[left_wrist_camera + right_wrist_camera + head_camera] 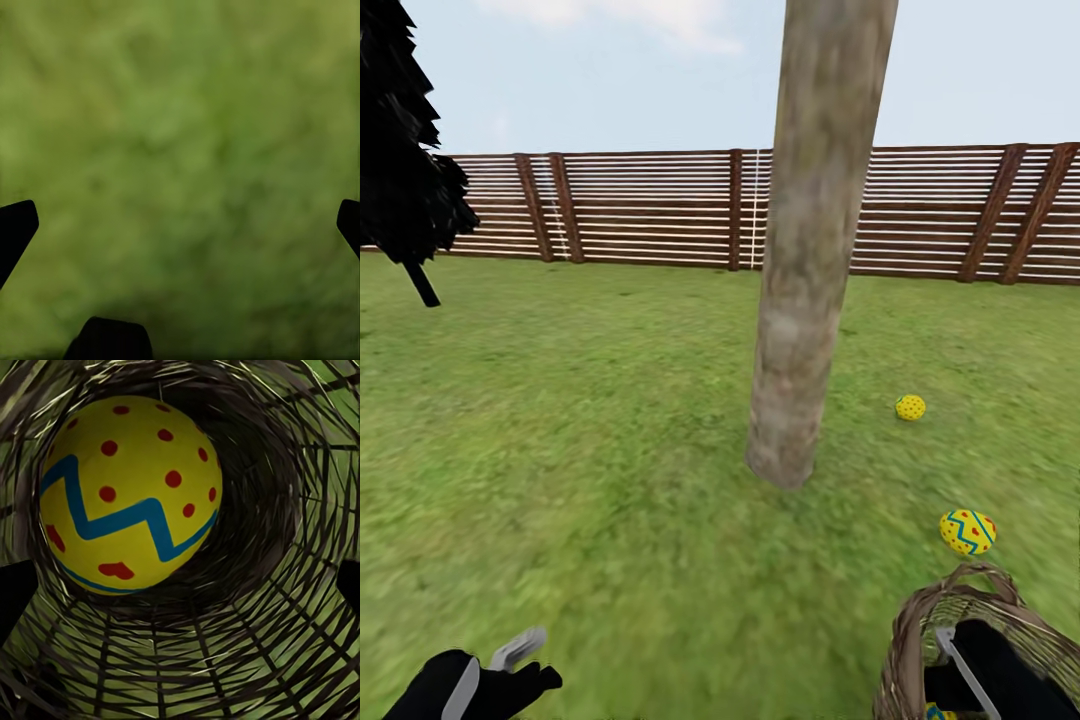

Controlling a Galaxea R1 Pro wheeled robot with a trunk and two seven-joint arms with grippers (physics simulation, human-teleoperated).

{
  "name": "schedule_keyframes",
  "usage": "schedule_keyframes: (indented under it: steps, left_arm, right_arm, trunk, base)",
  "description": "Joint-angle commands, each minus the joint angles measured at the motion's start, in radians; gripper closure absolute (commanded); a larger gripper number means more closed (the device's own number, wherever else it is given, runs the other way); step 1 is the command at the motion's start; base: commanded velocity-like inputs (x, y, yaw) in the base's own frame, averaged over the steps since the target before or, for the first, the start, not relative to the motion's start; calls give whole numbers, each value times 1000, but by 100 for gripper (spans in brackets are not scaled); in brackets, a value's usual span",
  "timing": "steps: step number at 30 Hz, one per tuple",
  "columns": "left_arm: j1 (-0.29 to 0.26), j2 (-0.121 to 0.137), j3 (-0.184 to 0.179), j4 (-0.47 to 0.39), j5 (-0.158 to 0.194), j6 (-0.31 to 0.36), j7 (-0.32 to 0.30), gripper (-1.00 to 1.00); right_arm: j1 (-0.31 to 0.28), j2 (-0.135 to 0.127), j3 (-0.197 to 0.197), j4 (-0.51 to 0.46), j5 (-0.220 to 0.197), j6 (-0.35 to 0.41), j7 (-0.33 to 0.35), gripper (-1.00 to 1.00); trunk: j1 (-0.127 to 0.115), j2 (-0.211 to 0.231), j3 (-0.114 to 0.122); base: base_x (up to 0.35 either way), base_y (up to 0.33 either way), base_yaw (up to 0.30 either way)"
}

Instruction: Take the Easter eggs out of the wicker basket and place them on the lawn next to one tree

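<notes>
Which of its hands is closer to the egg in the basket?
Right. The right gripper reaches into the wicker basket above that Easter egg; the left gripper hovers over grass, well away.

The lawn (590, 450) is flat green grass. A tree (805, 300) with a thick pale trunk stands on it. 2 Easter eggs lie on the grass: 1 egg (910, 407) near the trunk, another egg (967, 532) just beside the wicker basket (920, 640), which also sits on the grass.
</notes>
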Motion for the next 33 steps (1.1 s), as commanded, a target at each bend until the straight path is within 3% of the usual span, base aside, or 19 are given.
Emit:
schedule_keyframes:
  steps: [1,23,28,33]
  left_arm:
    - [-1,0,4,1,3,7,-1,-100]
    - [-1,-2,3,6,2,6,0,-100]
    - [-1,-6,3,6,2,6,0,-100]
    - [-1,-8,3,22,1,-6,0,-100]
  right_arm:
    - [-1,-1,3,-1,5,5,5,-100]
    - [0,-9,46,-42,23,-6,5,-100]
    - [0,0,58,-42,85,6,2,-100]
    - [-1,-6,56,-45,93,-9,20,-100]
  trunk:
    - [0,-1,-5]
    - [10,-6,-90]
    - [12,-7,-109]
    - [15,-8,-129]
  base:
    - [0,0,0]
    - [0,0,0]
    - [0,0,0]
    - [0,0,0]
